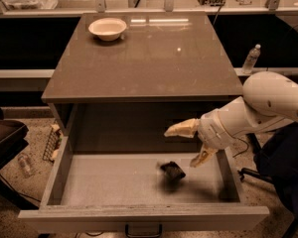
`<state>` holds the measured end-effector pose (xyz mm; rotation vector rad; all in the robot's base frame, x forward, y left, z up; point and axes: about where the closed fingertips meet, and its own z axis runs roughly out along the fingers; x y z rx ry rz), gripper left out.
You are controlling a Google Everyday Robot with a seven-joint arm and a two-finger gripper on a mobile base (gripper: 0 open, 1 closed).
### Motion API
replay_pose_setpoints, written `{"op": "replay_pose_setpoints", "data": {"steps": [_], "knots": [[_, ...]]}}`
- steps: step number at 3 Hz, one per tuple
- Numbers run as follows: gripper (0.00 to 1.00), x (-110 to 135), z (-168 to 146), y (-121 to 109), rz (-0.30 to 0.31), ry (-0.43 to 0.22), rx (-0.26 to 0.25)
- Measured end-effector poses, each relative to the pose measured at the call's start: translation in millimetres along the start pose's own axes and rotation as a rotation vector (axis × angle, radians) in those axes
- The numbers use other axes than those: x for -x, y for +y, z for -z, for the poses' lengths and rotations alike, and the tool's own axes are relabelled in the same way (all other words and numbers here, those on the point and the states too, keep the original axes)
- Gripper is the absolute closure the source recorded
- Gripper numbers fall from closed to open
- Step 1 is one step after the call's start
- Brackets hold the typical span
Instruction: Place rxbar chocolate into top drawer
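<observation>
The top drawer [59, 177] stands pulled out wide below the grey counter, with a flat grey bottom and a dark handle [143, 230] on its front. The rxbar chocolate [173, 170], a small black bar, is blurred just above the drawer bottom right of the middle, apart from the fingers. My gripper [187, 145] hangs over the drawer's right half, above and to the right of the bar. Its two pale fingers [182, 129] are spread wide and hold nothing.
A white round bowl [108, 28] sits at the back left of the counter top [154, 58]. A clear bottle [251, 59] stands on a ledge at the right. A dark chair [5, 138] is at the left, dark cloth at the right.
</observation>
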<state>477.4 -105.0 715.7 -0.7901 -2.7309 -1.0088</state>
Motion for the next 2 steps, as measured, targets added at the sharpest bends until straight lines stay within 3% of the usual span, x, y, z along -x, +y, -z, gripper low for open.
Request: {"op": "replay_pose_setpoints", "data": {"steps": [2], "knots": [[0.00,-0.5,-0.4,0.3,0.001,0.001,-0.001]]}}
